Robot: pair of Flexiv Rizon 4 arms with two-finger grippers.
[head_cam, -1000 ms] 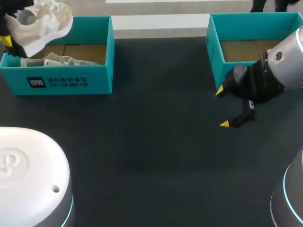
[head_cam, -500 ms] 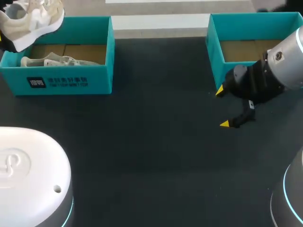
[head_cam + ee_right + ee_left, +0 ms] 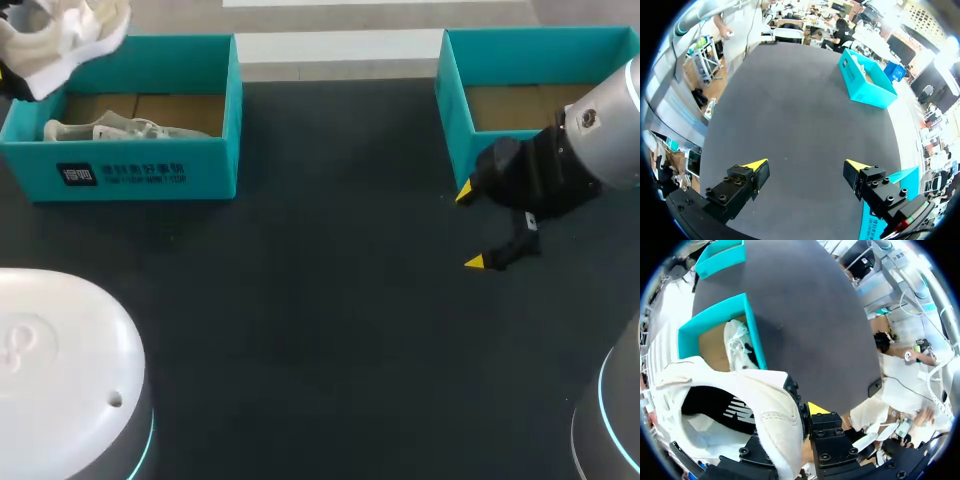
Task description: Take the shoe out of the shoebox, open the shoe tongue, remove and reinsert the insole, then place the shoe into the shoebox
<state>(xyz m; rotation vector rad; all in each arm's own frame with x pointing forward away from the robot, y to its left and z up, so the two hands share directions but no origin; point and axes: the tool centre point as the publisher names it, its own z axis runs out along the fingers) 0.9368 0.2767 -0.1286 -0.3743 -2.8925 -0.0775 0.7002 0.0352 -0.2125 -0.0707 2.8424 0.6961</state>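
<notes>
From left wrist only, shows left gripper (image 3: 792, 415) clamped on white shoe (image 3: 740, 400) above shoebox (image 3: 752, 325); from overhead, right gripper (image 3: 469, 227) spread apart.

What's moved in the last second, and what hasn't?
The white shoe, held in the left hand, shifted left and toward the table's far edge, above the left shoebox. The right hand, open beside the right shoebox, the second shoe inside the left shoebox and both boxes stayed put.

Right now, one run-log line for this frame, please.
left gripper: shut on white fabric sneaker, raised near left teal cardboard shoebox | right gripper: open, empty
</notes>
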